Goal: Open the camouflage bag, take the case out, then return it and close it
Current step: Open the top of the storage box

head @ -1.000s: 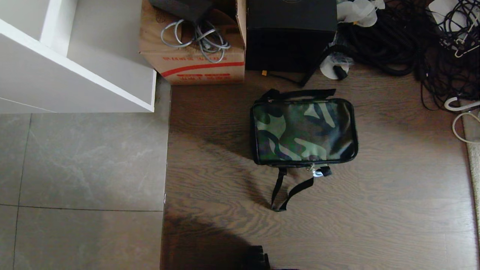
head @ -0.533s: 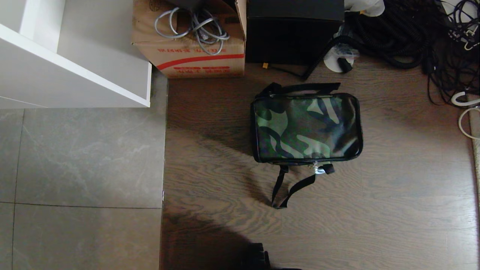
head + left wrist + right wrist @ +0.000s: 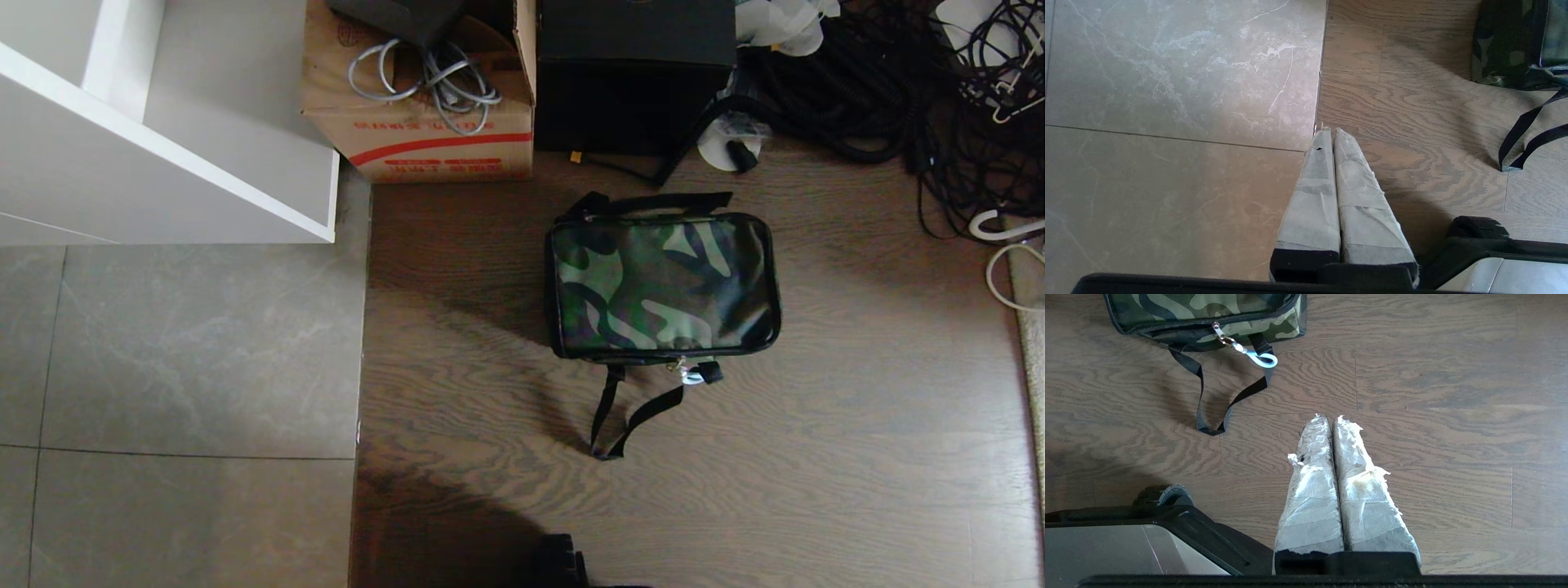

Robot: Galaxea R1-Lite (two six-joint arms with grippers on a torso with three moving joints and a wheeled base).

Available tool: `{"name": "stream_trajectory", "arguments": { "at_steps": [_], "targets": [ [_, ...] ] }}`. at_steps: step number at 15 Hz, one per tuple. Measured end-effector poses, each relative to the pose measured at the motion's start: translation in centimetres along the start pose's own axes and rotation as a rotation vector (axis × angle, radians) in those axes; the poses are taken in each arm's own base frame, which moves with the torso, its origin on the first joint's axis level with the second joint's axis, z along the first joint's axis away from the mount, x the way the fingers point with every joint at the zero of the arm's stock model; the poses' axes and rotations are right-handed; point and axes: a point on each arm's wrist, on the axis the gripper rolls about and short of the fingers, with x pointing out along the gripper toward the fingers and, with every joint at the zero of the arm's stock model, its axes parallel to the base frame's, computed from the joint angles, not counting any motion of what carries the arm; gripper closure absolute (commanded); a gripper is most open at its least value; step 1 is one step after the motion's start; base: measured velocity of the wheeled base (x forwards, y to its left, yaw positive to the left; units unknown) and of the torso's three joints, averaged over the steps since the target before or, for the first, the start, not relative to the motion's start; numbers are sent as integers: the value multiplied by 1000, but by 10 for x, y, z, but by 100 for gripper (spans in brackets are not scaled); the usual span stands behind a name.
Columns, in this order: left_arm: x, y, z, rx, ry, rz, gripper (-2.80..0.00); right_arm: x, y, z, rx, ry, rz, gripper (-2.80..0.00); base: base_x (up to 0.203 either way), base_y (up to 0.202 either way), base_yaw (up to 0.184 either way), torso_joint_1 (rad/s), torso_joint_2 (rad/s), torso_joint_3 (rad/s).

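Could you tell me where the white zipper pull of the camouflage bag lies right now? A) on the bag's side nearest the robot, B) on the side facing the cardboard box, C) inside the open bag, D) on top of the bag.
A: the white zipper pull hangs off the camouflage bag at its near edge, beside the strap loop.

Grey-taped gripper (image 3: 1331,132) fingers, black mounts

Wood floor (image 3: 816,457) beside grey tiles (image 3: 180,351)
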Motion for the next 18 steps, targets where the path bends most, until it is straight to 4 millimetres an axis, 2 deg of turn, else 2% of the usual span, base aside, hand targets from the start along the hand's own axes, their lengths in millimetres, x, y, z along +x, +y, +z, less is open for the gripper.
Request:
{"name": "stream_trajectory", "arguments": {
  "at_steps": [18],
  "targets": [
    [0,0,0,0,0,0,0,0,0,0,0,0,0,0,0,0,0,0,0,1]
  ]
}}
